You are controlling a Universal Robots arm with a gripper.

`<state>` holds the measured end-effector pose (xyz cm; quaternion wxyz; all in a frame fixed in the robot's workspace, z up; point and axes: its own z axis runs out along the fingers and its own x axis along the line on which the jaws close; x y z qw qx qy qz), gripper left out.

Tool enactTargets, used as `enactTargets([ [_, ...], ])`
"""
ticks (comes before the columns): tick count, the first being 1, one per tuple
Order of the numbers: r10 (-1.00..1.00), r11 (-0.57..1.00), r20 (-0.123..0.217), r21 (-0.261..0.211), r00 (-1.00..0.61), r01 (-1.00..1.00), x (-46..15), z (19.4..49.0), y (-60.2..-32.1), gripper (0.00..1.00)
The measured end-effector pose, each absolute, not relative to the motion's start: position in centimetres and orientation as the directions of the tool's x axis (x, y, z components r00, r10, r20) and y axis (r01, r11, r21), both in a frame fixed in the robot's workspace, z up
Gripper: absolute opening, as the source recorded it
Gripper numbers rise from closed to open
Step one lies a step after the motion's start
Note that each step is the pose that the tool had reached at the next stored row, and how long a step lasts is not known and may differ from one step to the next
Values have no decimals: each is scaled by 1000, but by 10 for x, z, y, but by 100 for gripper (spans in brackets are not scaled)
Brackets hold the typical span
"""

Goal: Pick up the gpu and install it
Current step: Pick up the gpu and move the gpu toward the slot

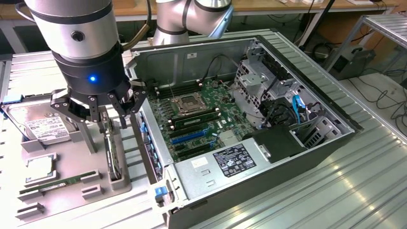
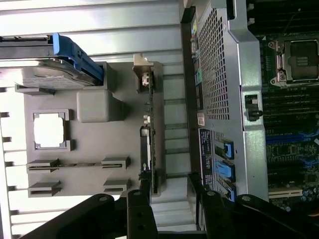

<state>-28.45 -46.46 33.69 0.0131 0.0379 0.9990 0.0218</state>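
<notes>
Released and empty, the gripper (image 1: 112, 117) (image 2: 174, 201) hangs nose-down with its jaws spread wide and nothing between them. Directly beneath it is the gpu (image 1: 112, 155) (image 2: 152, 144), a slim dark card standing on its long edge in a slot of the grey holder tray (image 1: 76, 162) (image 2: 94, 107). The card's upper end is closest to the fingertips. In the wrist view one black finger (image 2: 142, 204) lines up over the card's end, while the other sits toward the case; whether either touches the card cannot be told. Away from the case, on the gripper's other side, the same tray carries a hard drive (image 1: 38, 125) (image 2: 40, 74) with a white label, propped in its cradle. A square processor chip (image 1: 39, 167) (image 2: 49, 130) lies flat in a pocket, and a green RAM stick (image 1: 54, 185) (image 2: 75, 163) rests between two small blocks. Just beside the gripper on the opposite side, the open computer case (image 1: 330, 143) (image 2: 219, 74) lies on its side, its rear panel nearest the card. Inside are the motherboard (image 1: 197, 119) (image 2: 289, 144), its processor socket (image 1: 190, 102) (image 2: 299, 59) and blue expansion slots (image 1: 188, 136). Farther along is a labelled power supply (image 1: 235, 160). Tray and case both rest on a ribbed metal table (image 1: 330, 195).
</notes>
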Motion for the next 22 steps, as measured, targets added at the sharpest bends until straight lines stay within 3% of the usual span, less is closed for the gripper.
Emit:
enactTargets([
  [22,76,996,-25,44,-997,75,-286,329,-465,42],
])
